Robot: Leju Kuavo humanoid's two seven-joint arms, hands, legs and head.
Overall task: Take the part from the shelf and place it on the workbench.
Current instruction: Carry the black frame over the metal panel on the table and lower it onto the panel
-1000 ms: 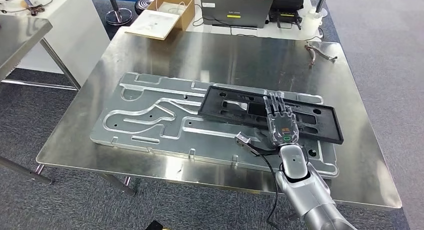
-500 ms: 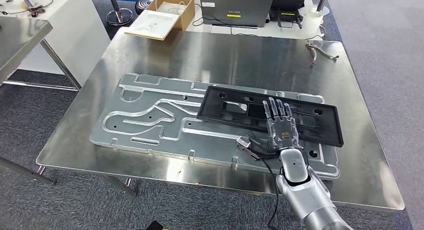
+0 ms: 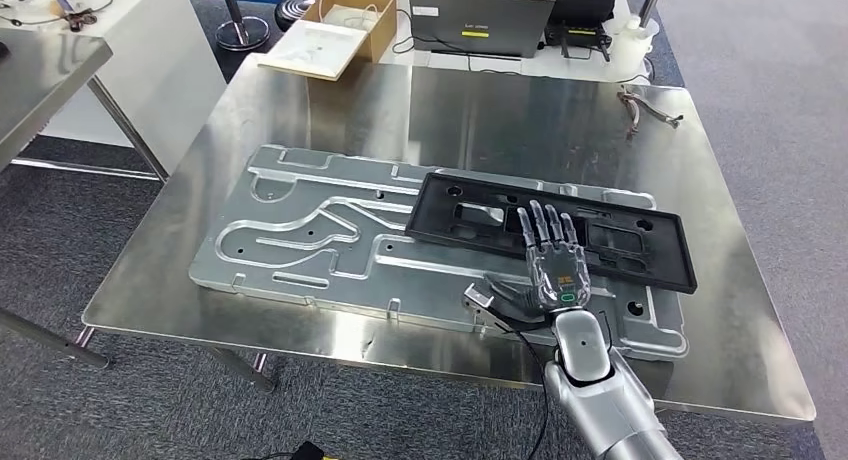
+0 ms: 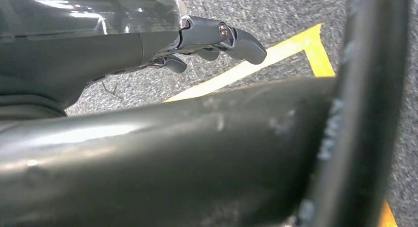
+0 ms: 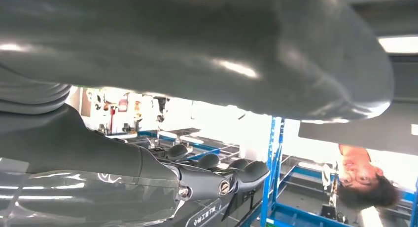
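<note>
Since a second ago, drawn back a little toward the near edge of the black part [image 3: 553, 231]: right hand [image 3: 553, 267], palm down, fingers straight and spread, holding nothing. Fingertips [image 3: 541, 220] still over the part's middle window, though whether touching or just above cannot be told from the head view; thumb stuck out to the side over the plate. Whole scene also shifted slightly in the picture, so some camera movement; part itself seemingly in the same spot. Lying flat on the workbench [image 3: 500, 110], that long black frame with cut-out windows, resting across the far right portion of a machined aluminium plate [image 3: 300, 240] full of routed channels. Near the bench's far right corner, well apart from the part, a small bent metal piece [image 3: 650, 105]. Beyond the bench, an open cardboard box [image 3: 345, 20] and a laptop [image 3: 480, 20] with a person's hands at it. In the left wrist view, left hand [image 4: 207, 44] hanging over grey carpet with a yellow floor line [image 4: 256, 64], fingers curled inward with nothing between them.
</note>
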